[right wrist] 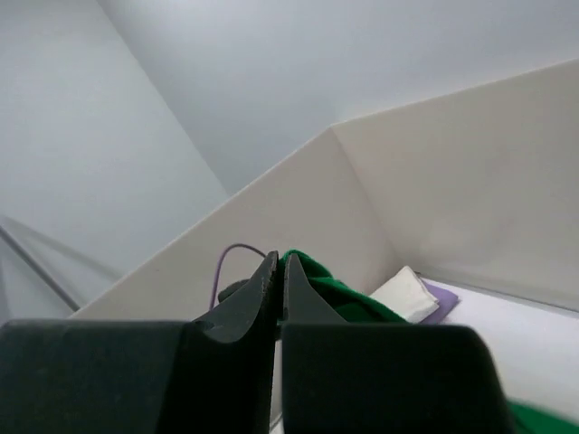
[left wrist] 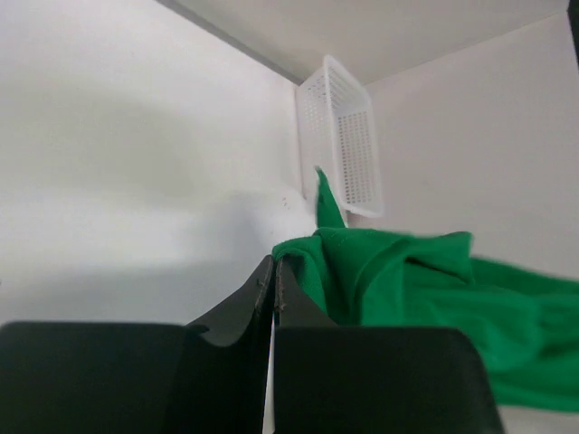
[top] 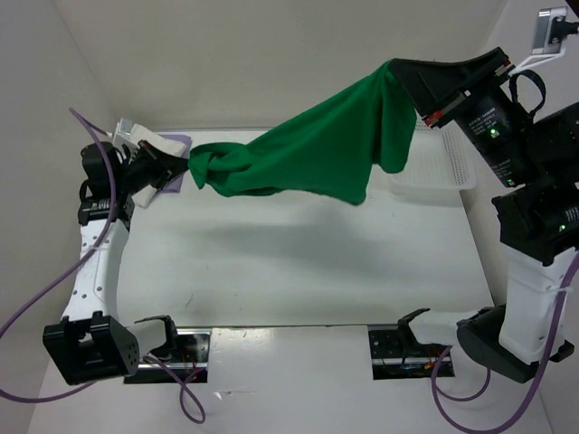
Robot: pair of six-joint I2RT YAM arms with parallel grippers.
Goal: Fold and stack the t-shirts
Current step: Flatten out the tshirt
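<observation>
The bright green t-shirt [top: 317, 145] hangs stretched in the air between both grippers, above the table. My left gripper [top: 184, 165] is shut on its bunched left end, at the far left; in the left wrist view the green cloth [left wrist: 407, 289] bulges past the closed fingertips [left wrist: 274, 267]. My right gripper [top: 404, 74] is shut on the shirt's upper right edge, held high at the far right; green cloth [right wrist: 326, 285] shows at its tips [right wrist: 279, 262]. The cream white t-shirt [top: 149, 145] lies folded on the lavender purple t-shirt [top: 176, 181] behind the left gripper; both show in the right wrist view, the white one [right wrist: 403, 294] on the purple one [right wrist: 441, 298].
A white plastic mesh basket [top: 443, 167] stands at the far right of the table, under the right arm; it shows in the left wrist view [left wrist: 348, 136]. Walls enclose the table on three sides. Purple cables trail from both arm bases.
</observation>
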